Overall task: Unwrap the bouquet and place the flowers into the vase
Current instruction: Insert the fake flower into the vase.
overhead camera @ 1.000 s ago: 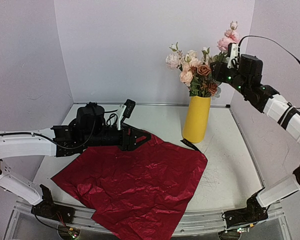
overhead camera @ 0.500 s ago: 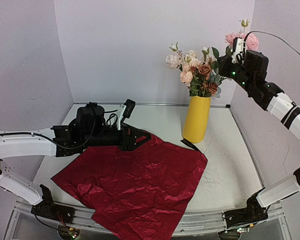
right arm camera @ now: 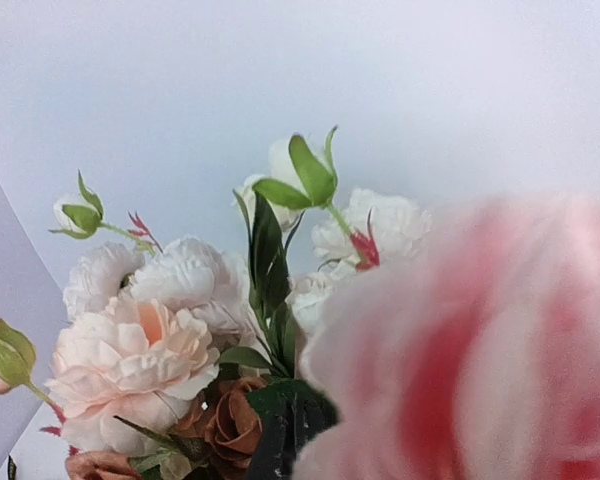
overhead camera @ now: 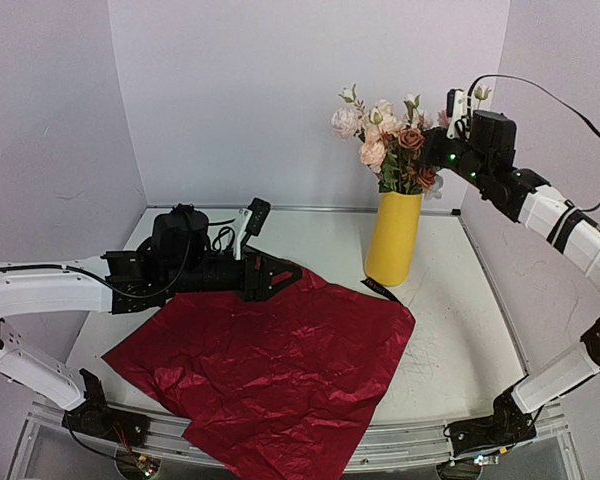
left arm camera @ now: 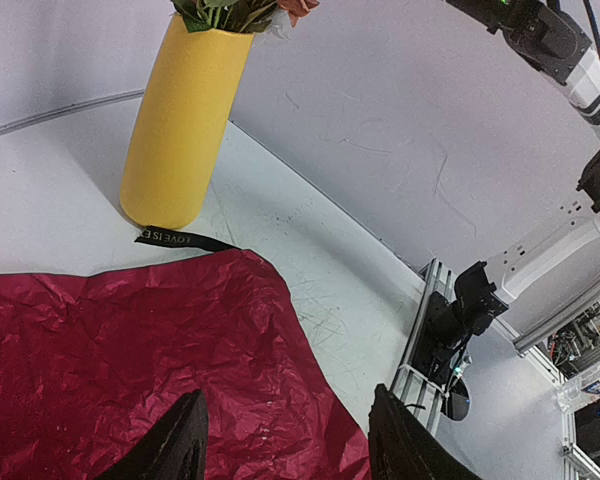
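Note:
The yellow vase [overhead camera: 393, 240] [left arm camera: 185, 120] stands at the back of the table with several flowers [overhead camera: 380, 135] [right arm camera: 150, 340] in it: white, peach and rusty brown. My right gripper [overhead camera: 436, 150] [right arm camera: 292, 440] is up beside those blooms on their right, jaws shut. A pink flower [right arm camera: 500, 360] fills the right wrist view, blurred and very close; its stem seems caught in the jaws. The bouquet's red wrapping sheet [overhead camera: 270, 370] [left arm camera: 130, 350] lies spread flat. Above its far left edge my left gripper [overhead camera: 280, 275] [left arm camera: 285, 450] hovers open, holding nothing.
A black ribbon [overhead camera: 380, 288] [left arm camera: 180, 239] lies on the table at the foot of the vase, touching the sheet's corner. The white walls close in behind and on both sides. The metal rail [overhead camera: 400, 440] runs along the near edge.
The right gripper rose with the pink flower, then came down and left against the blooms in the vase, its jaws staying shut. The left arm has not moved.

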Action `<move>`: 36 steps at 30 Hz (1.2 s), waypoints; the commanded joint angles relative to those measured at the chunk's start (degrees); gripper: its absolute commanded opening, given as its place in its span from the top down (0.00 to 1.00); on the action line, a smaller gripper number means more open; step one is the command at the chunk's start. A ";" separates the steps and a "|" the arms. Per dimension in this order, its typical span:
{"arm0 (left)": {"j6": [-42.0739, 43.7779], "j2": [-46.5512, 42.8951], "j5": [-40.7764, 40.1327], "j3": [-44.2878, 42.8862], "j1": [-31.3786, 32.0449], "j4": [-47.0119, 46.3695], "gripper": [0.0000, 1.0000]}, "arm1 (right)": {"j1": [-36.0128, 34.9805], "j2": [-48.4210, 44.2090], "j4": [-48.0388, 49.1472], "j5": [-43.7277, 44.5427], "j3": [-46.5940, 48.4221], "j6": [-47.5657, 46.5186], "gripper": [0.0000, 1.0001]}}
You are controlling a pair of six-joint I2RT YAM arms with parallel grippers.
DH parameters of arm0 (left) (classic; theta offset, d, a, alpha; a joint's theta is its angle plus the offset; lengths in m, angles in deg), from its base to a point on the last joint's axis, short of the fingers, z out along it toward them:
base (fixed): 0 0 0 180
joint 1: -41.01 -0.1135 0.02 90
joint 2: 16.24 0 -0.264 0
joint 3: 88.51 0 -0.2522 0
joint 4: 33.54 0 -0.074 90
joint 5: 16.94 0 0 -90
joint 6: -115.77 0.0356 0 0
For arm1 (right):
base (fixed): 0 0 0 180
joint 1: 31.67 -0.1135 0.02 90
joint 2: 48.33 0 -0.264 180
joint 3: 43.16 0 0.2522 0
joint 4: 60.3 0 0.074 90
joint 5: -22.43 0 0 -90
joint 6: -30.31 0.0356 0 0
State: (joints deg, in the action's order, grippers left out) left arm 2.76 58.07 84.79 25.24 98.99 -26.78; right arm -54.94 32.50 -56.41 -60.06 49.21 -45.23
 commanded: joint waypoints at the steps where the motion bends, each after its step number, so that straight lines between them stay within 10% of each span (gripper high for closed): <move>1: -0.48 -1.34 -0.74 -1.45 0.21 -0.92 0.44 | 0.17 2.30 2.14 -1.49 -0.70 1.28 1.00; 21: -0.12 -1.39 -1.17 -1.60 0.21 -0.85 0.44 | 0.16 -8.48 -2.57 -8.43 5.09 -0.77 0.59; 27: -0.40 -1.60 -1.20 -1.32 0.21 -0.77 0.44 | 0.19 -12.74 -5.41 -7.87 6.36 -1.47 0.30; 36: -0.49 -1.57 -1.28 -1.08 0.21 -0.77 0.44 | 0.16 -24.30 -7.50 -2.66 -6.32 0.48 0.10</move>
State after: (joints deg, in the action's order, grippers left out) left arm 2.76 57.69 83.83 25.24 98.99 -26.76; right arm -54.83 13.09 -64.09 -65.36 48.84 -46.04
